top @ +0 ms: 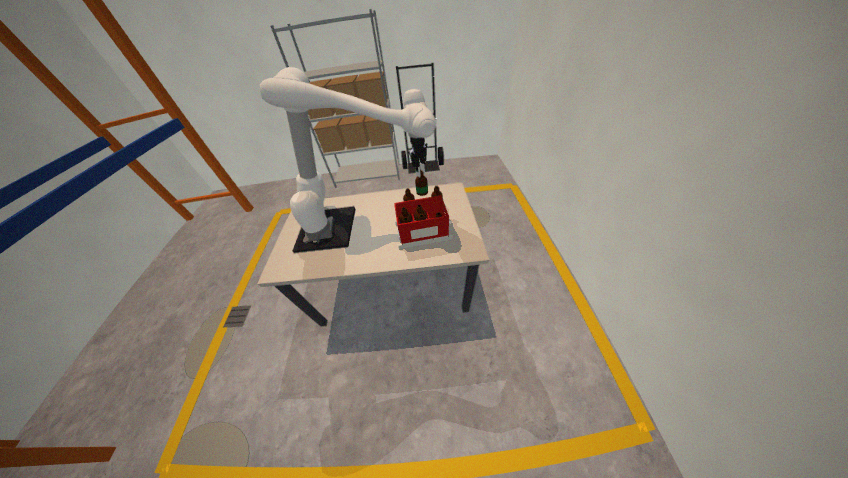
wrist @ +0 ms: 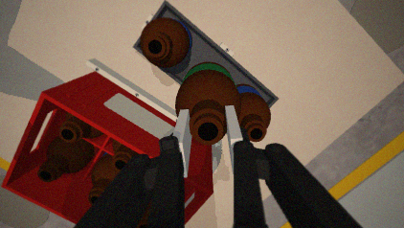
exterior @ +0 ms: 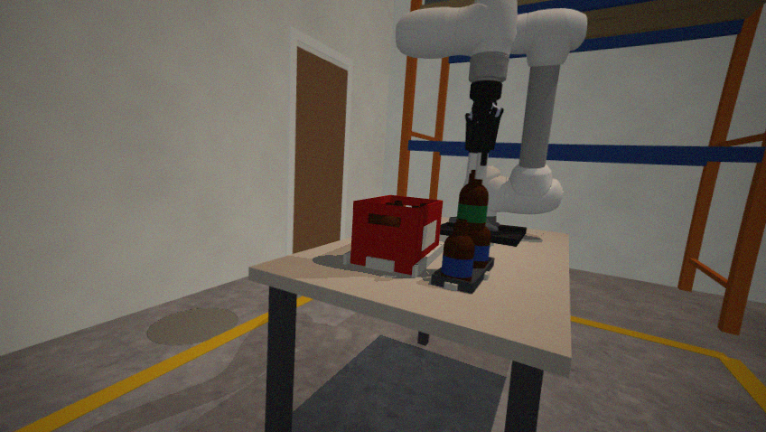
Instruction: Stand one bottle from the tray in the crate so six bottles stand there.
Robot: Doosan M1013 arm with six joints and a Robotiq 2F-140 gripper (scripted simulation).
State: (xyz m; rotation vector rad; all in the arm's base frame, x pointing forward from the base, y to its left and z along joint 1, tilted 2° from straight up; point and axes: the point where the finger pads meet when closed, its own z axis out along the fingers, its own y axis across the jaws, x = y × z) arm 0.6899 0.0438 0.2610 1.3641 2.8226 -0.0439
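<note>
My gripper (top: pixel 420 171) (exterior: pixel 476 164) (wrist: pixel 208 121) is shut on the neck of a brown bottle with a green label (top: pixel 421 189) (exterior: pixel 472 208) (wrist: pixel 207 93). It holds the bottle upright, lifted above the dark tray (exterior: pixel 462 284) (wrist: pixel 207 50). Two brown bottles with blue labels (exterior: pixel 457 258) (wrist: pixel 163 42) (wrist: pixel 257 115) stand on the tray, one on each side of the held one. The red crate (top: pixel 422 225) (exterior: pixel 394 231) (wrist: pixel 77 96) stands beside the tray on a pale base. Several brown bottles (wrist: pixel 67 135) stand in its cells. One cell near the gripper is partly hidden by my fingers.
The beige table (top: pixel 380 255) (exterior: pixel 509 311) (wrist: pixel 297 53) carries the arm's black base plate (top: pixel 332 234). A metal shelf with boxes (top: pixel 350 112) and a hand truck (top: pixel 424 118) stand behind it. Orange and blue racking (exterior: pixel 718 150) and a yellow floor line (top: pixel 570 279) surround the cell.
</note>
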